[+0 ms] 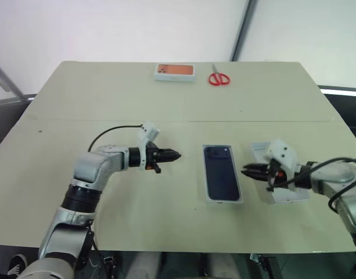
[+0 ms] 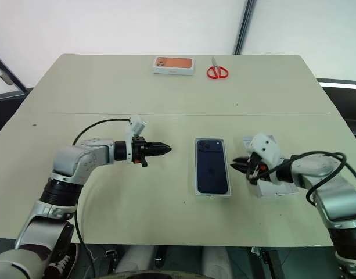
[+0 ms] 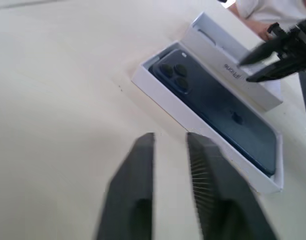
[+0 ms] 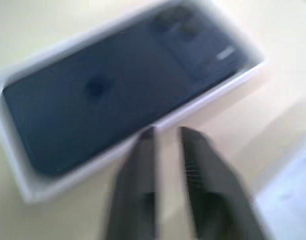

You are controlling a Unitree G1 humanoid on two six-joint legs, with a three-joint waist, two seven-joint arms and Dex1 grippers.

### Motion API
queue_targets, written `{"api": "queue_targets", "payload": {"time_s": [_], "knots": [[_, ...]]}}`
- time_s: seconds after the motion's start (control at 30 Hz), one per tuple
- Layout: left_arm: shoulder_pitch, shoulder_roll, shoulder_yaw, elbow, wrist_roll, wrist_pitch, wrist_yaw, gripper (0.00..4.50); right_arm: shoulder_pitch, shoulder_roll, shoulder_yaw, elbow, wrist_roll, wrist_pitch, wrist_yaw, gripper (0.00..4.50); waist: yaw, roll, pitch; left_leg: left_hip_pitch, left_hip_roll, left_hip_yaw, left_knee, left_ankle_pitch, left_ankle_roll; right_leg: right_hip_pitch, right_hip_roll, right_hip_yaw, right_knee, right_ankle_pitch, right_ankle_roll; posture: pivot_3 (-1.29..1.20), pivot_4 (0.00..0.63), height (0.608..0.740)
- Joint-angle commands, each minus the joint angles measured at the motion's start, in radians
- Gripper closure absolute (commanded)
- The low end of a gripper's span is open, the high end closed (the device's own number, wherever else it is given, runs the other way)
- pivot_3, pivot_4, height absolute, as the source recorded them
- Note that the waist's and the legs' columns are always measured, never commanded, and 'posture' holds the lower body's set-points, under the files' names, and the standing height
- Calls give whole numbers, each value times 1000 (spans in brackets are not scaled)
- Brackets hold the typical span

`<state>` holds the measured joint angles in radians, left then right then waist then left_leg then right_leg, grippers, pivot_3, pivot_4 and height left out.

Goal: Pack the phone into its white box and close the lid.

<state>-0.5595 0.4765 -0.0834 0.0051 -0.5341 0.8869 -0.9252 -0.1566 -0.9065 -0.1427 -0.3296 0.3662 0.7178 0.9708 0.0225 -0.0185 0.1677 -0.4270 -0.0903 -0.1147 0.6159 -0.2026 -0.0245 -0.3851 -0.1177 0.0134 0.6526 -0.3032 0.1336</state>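
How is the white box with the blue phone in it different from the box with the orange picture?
The white box lies open near the robot with the phone inside; the box with the orange picture sits shut at the table's far edge, beside the scissors. The white box points away from the robot; the orange one lies crosswise. Both are flat, white, rectangular.

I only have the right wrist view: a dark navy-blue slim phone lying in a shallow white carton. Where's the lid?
Observer: The white rectangular lid lies on the table just right of the white carton, partly under the right gripper.
Operator: Which way up?
Observer: Hollow side up; its side wall reads iPhone.
Operator: And the left gripper?
Observer: The left gripper hovers left of the carton, nearly closed, pointing toward the phone.
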Motion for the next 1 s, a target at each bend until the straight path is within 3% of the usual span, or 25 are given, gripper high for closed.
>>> {"api": "queue_targets", "payload": {"time_s": [0.03, 0.13, 0.53, 0.8, 1.0], "knots": [[41, 42, 41, -61, -15, -90, -63, 1627, -14, -32, -39, -45, 12, 84, -52, 1562, -2, 0, 0, 0, 0, 0, 0, 0, 0, 0, 0, 0, 0, 0, 0, 0, 150, 740], [93, 79, 71, -81, -31, -139, -113, 74, -13, -42, -47, -72, -2, 159, -119, 42, -10, 0, 0, 0, 0, 0, 0, 0, 0, -1, -1, 0, 0, 0, 0, 0, 150, 740], [209, 137, 109, -73, 30, -491, -245, 23, -32, 53, -122, -257, 60, 628, -388, 9, -10, 1, 0, -1, 1, 1, -1, 0, 0, -2, -1, 2, 0, 0, -1, 0, 150, 740], [242, 136, 89, -50, 35, -572, -315, 23, -20, 106, -97, -402, 51, 799, -497, 9, -11, 2, 1, -1, 1, 2, -2, 0, 0, -3, -1, 2, 0, 0, -1, 0, 150, 740], [268, 133, 90, -82, -7, -527, -337, 23, -57, 191, -101, -421, 55, 886, -537, 9, -12, 2, 1, -1, 1, 2, -2, 0, 0, -3, -1, 2, 0, 0, -1, 0, 150, 740]]}}
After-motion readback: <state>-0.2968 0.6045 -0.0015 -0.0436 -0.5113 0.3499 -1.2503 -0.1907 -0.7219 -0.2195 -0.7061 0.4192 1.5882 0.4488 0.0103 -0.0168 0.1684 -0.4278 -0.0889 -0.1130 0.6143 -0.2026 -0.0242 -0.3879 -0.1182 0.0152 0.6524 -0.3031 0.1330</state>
